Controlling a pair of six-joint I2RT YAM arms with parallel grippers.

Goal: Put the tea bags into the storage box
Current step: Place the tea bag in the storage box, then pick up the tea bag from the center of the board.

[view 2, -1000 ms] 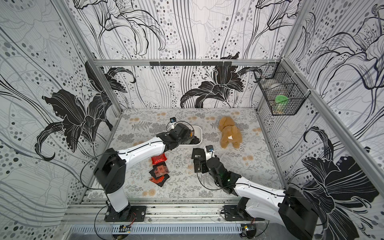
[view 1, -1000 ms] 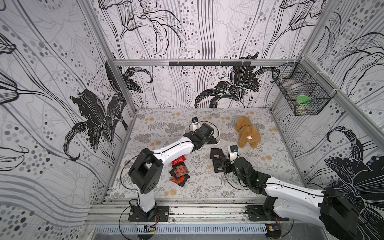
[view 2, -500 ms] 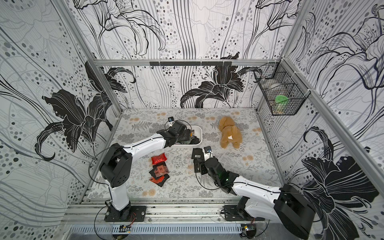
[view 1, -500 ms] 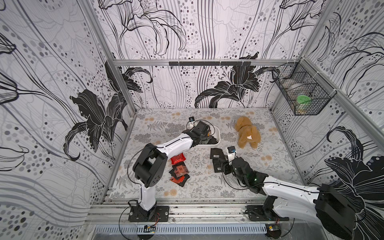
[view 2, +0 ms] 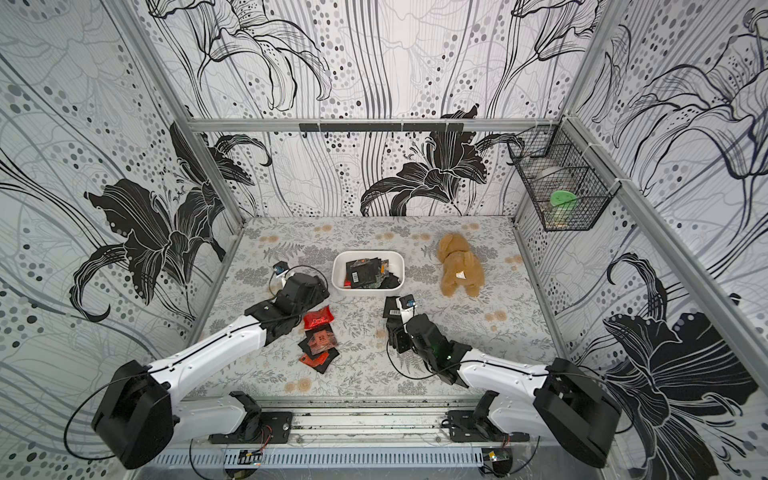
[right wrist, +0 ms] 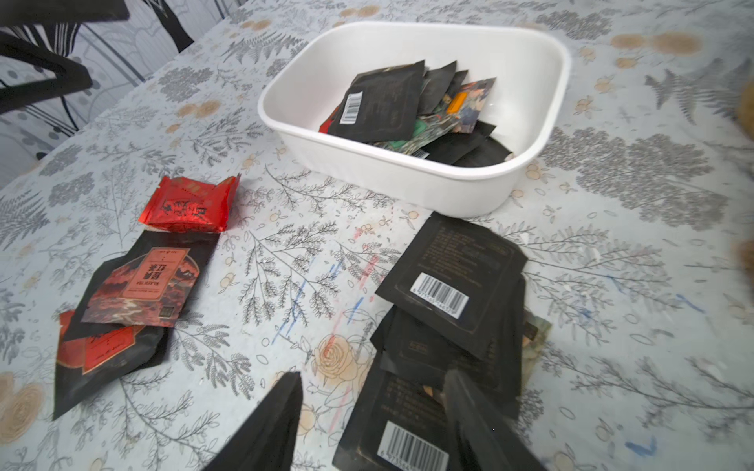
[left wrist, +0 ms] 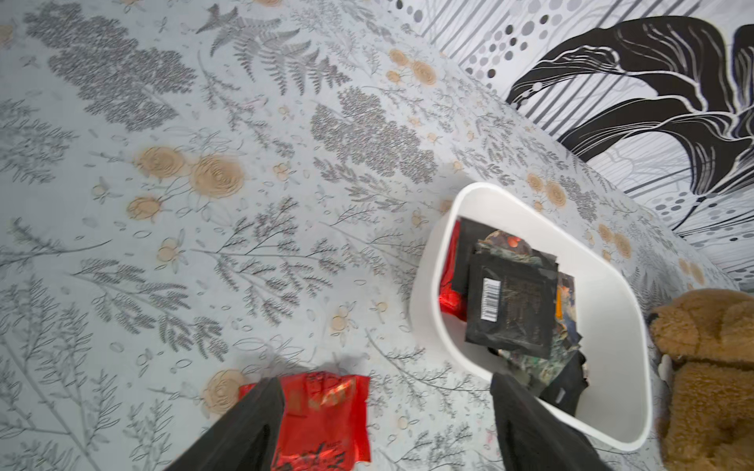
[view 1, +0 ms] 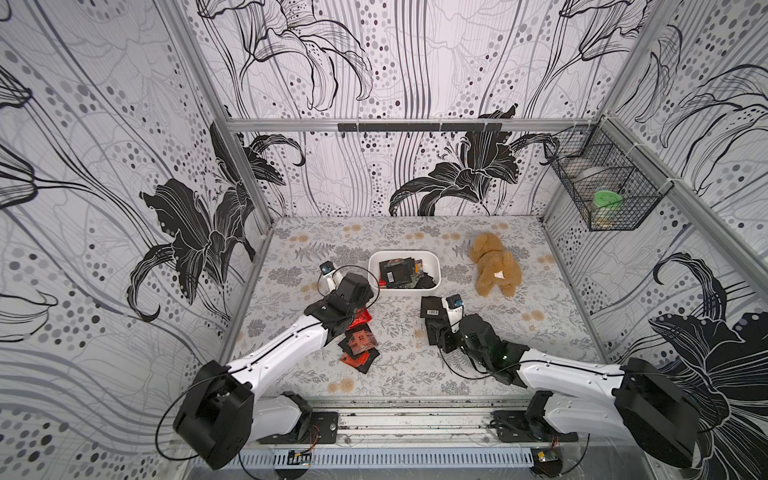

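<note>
Two loose groups of tea bags lie on the surface (view 1: 540, 332), one on each side of the near centre; the rest are already in the storage box (view 1: 376, 259).

Left group: a shiny red sachet (left wrist: 322, 420) lies flat at the far end of a red-and-black cluster (view 1: 359, 340). The left fingers (left wrist: 253, 424) stand wide apart and hold nothing. In the left wrist view the red sachet sits on the surface directly below them, with one finger overlapping its edge. The left arm is plainly the nearer arm for this group.

Centre: the box stands just far and right of the left fingers, with its long axis running left to right. A heap of mostly black sachets spreads across most of it, from near the left end towards the right.

Right group: a stack of black sachets (right wrist: 449, 277) lies just near the box's near wall. The right fingers (right wrist: 265, 428) are parted over the stack's near end and grip nothing, and a barcoded sachet (right wrist: 400, 432) lies on the surface between them. Judgement: a straight descent and close should take it, though the overlapping foil could bring up two at once.

Further right, a plush toy (view 1: 494, 266) lies near the box's right end, apart from both arms. The patterned surface around both groups is otherwise open.
</note>
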